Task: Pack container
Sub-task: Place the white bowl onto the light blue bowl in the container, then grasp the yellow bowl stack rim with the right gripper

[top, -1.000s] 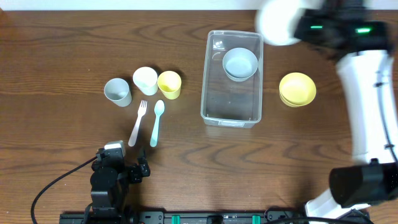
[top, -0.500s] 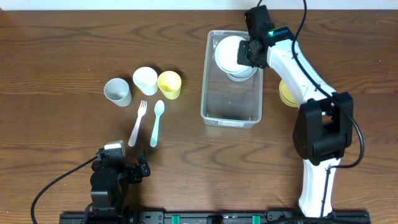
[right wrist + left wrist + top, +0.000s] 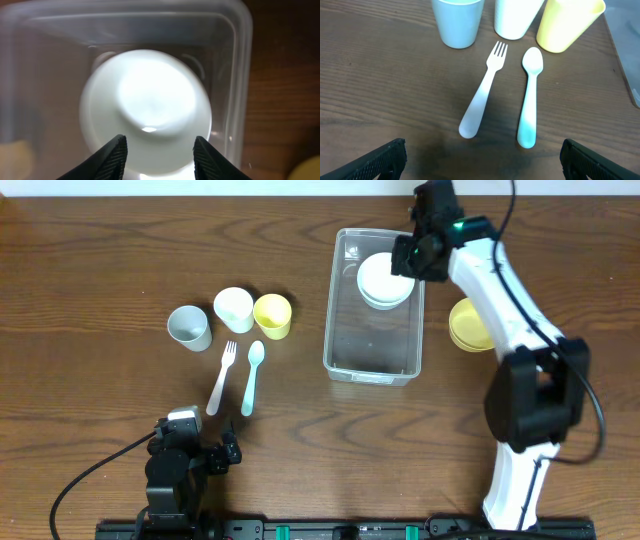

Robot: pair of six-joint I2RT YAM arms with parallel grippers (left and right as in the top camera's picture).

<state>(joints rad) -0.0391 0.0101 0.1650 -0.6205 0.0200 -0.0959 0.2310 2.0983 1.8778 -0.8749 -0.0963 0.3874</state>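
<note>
The clear plastic container point(image 3: 332, 300) stands right of the table's middle. A white bowl point(image 3: 383, 277) sits in its far end, nested on a grey-blue bowl that is almost hidden. My right gripper point(image 3: 408, 258) hovers just above the bowl's far right edge. In the right wrist view its jaws point(image 3: 160, 155) are apart, with the white bowl point(image 3: 147, 100) below them and the container wall point(image 3: 239, 75) to the right. My left gripper point(image 3: 197, 442) rests open and empty at the front left.
Stacked yellow bowls point(image 3: 470, 325) lie right of the container. Left of it stand a grey-blue cup point(image 3: 188, 327), a white cup point(image 3: 233, 309) and a yellow cup point(image 3: 272, 316). A white fork point(image 3: 221, 377) and a pale blue spoon point(image 3: 252, 377) lie in front of them, also in the left wrist view point(image 3: 482, 95).
My right arm swung in from the far right carrying the white bowl, set it on the grey-blue bowl in the container, and opened. The left arm has not moved.
</note>
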